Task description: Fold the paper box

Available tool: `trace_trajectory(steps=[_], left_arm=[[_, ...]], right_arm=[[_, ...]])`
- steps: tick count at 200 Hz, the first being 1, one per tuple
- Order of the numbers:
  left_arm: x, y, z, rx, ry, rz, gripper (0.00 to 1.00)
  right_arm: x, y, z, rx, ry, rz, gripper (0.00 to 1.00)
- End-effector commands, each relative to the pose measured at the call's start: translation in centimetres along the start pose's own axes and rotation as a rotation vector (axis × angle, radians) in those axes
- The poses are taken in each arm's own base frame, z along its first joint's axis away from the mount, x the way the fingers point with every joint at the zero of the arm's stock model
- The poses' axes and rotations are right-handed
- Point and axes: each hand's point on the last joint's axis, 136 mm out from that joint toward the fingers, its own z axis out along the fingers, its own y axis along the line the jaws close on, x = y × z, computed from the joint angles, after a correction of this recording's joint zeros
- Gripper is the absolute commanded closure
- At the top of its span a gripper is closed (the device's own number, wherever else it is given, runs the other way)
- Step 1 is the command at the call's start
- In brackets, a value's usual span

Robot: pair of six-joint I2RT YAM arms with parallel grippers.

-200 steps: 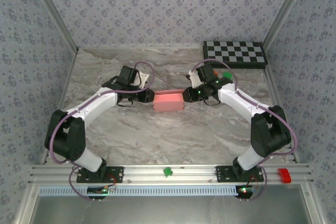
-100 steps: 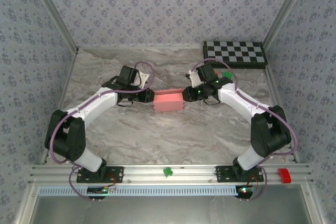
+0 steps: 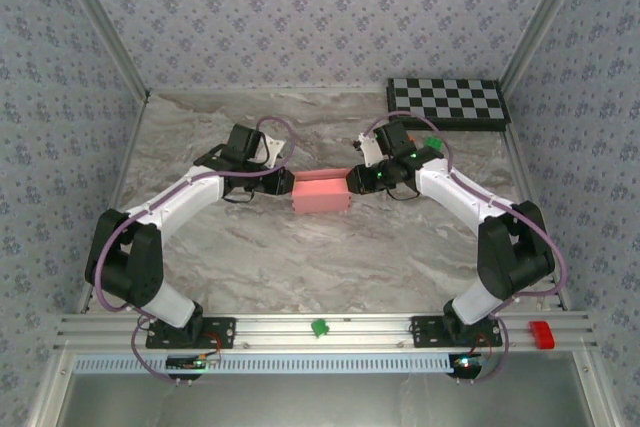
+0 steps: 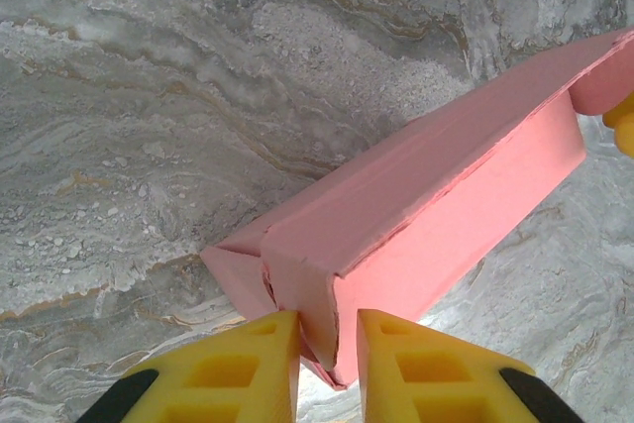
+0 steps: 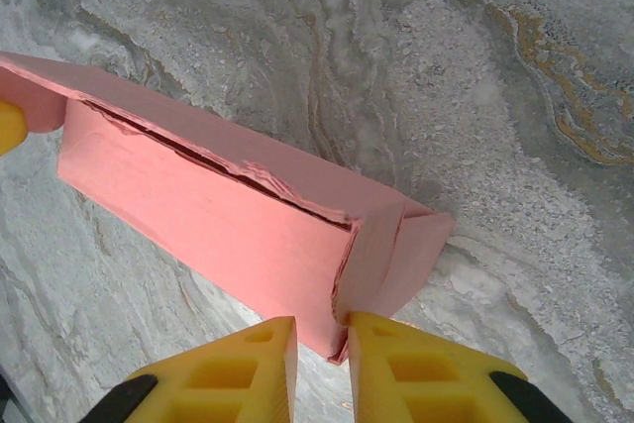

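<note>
Little has moved since the earlier frames; the arms and the box keep their places in the top view. Left of centre, the left gripper (image 3: 281, 184) meets the paper box (image 3: 320, 192), its yellow fingers (image 4: 238, 369) clenched on the box's folded end flap. The salmon-pink box is held above the marble table (image 3: 320, 267), at mid-frame between both grippers. Right of centre, the right gripper (image 3: 356, 179) pinches the opposite end flap between its fingers (image 5: 416, 369). Upper right: a checkerboard (image 3: 447, 103).
</note>
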Motion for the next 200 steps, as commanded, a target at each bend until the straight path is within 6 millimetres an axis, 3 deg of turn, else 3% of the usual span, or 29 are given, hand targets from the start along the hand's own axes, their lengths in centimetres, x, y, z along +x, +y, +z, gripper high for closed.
trace_trajectory(steps=[1,138,145,200], left_arm=[[-1.7,-1.2,-0.5,0.04,-0.037,0.018,0.77],[-0.7,-0.5,0.1,0.018,-0.002,0.011,0.8],[-0.7,-0.5,0.1,0.018,-0.001,0.013,0.8],[-0.7,-0.4,0.1,0.013,0.0,0.017,0.8]], right_arm=[[-1.0,1.0,0.0,-0.035,-0.013,0.003,0.78],[-0.9,0.8,0.1,-0.03,-0.008,0.008,0.78],[-2.1,1.3,-0.5,-0.037,-0.037,-0.003,0.78],[-2.3,1.5,-0.6,-0.037,-0.039,-0.01,0.78]])
